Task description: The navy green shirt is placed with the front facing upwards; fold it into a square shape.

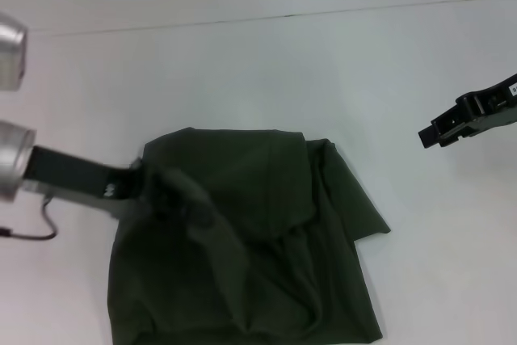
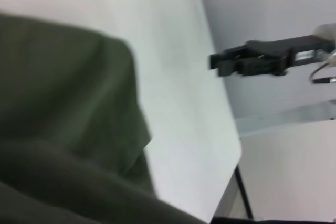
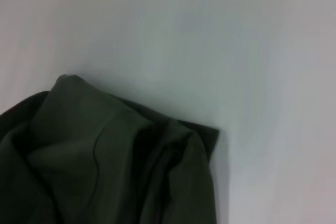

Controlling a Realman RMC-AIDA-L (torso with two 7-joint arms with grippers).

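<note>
The navy green shirt point(image 1: 275, 199) lies crumpled and partly folded on the white table point(image 1: 242, 70), with only plain green cloth showing. My left gripper point(image 1: 166, 193) is over the shirt's left part, shut on a fold of cloth that hangs from it down toward the front. The shirt fills the left and lower-left part of the left wrist view point(image 2: 58, 103), and one folded corner of it shows in the right wrist view point(image 3: 105, 171). My right gripper point(image 1: 432, 132) hangs above bare table to the right of the shirt, apart from it. It also appears far off in the left wrist view point(image 2: 220, 62).
White tabletop surrounds the shirt at the back and on both sides. The table's far edge point(image 1: 283, 15) runs across the top of the head view. A black cable point(image 1: 32, 232) loops under my left arm.
</note>
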